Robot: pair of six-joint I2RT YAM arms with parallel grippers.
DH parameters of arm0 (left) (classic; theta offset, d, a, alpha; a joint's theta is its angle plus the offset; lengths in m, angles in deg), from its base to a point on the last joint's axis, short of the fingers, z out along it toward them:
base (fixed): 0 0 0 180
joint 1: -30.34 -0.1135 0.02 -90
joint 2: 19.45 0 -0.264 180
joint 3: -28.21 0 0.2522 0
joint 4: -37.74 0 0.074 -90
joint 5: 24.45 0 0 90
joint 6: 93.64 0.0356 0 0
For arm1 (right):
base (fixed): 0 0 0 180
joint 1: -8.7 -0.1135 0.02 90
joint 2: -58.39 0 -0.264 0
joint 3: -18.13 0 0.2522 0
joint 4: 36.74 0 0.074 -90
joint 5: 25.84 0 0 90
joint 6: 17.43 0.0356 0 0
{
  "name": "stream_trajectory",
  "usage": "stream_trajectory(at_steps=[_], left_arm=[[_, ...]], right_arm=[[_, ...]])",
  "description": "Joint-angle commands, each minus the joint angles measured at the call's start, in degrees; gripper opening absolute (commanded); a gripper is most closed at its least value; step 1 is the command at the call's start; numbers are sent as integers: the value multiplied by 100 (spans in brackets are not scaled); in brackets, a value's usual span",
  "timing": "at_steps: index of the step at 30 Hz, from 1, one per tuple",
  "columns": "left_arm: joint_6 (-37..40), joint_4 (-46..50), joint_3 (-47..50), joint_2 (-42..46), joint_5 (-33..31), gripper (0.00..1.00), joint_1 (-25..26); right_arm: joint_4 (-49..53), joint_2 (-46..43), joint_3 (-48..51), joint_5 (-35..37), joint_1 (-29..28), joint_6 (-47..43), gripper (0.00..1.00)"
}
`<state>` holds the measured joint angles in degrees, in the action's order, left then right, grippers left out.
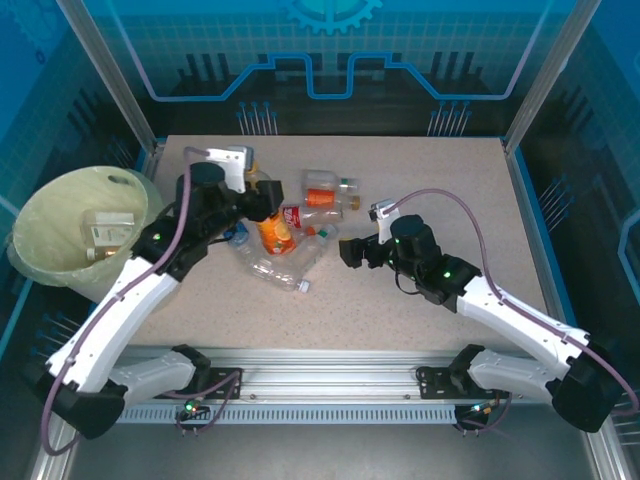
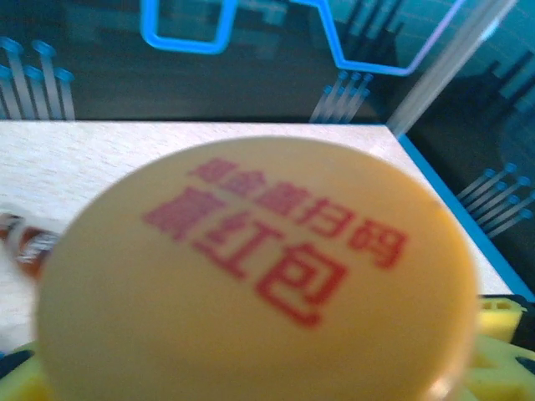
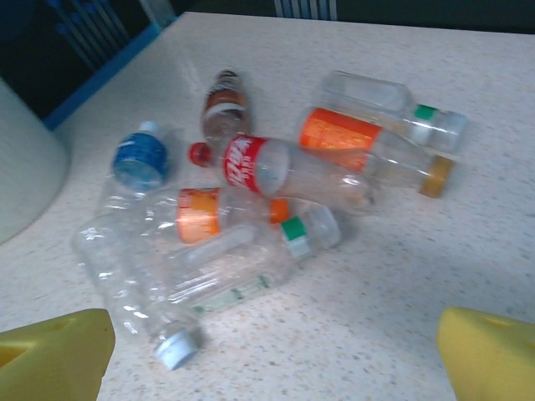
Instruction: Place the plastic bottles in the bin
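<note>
**Left pincer clamped on orange bottle, right pincer open and empty**

Top external: the bin (image 1: 60, 215) stands at the table's (image 1: 450, 180) left edge, with a few bottles (image 1: 105, 232) inside. The left gripper (image 1: 268, 210) is mid-table toward the far edge, closed around an orange bottle (image 1: 277, 236) at the bottle pile (image 1: 320, 200). The right gripper (image 1: 350, 252) is just right of the pile.

Left wrist: a yellow-orange cap (image 2: 259, 276) with red printed characters, blurred, sits between yellow fingertips (image 2: 501, 330).

Right wrist: the yellow fingers (image 3: 489, 351) are spread wide with nothing between them. Ahead, lying flat in one cluster on the table: a red-label bottle (image 3: 251, 163), a blue-label bottle (image 3: 140, 159), an orange-label bottle (image 3: 338, 138) and a green-banded clear bottle (image 3: 251, 263).
</note>
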<state>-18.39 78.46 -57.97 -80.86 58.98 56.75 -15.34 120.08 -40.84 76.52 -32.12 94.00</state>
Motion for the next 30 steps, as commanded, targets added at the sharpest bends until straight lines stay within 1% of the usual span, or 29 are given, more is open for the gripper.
stream_trajectory(at_steps=[1,3,7,10,12,14,16,18,20,21,25,30], left_arm=[[498,1005,-577,475,-1150,52,4],[617,1319,-836,604,-1603,52,-2],[943,1965,-1509,679,-2791,52,4],[1225,2188,-1827,674,-3818,51,4],[1482,2134,-1898,674,-4406,51,-4],[1878,1797,-1811,720,-4924,51,-41],[2203,1424,-1687,744,-5139,51,-206],[2291,1245,-1656,707,-5095,51,-574],[2209,1222,-1674,620,-4916,52,-1030],[2102,1276,-1699,566,-4755,53,-1277],[1568,1619,-1865,254,-3786,53,-2514],[1172,1951,-2082,-236,-3150,53,-3662]], right_arm=[[367,104,-123,730,64,161,100],[349,115,-113,863,77,164,100],[235,84,-25,1041,134,155,100],[210,63,-4,1043,217,145,100],[212,37,3,1043,249,149,100],[212,12,21,1035,278,152,100],[212,-15,53,1023,302,166,100],[229,-56,82,1014,332,182,100],[254,-102,105,1013,345,177,100],[260,-126,124,1014,359,181,100],[283,-277,198,1018,422,194,100],[335,-485,280,1025,538,187,100]])
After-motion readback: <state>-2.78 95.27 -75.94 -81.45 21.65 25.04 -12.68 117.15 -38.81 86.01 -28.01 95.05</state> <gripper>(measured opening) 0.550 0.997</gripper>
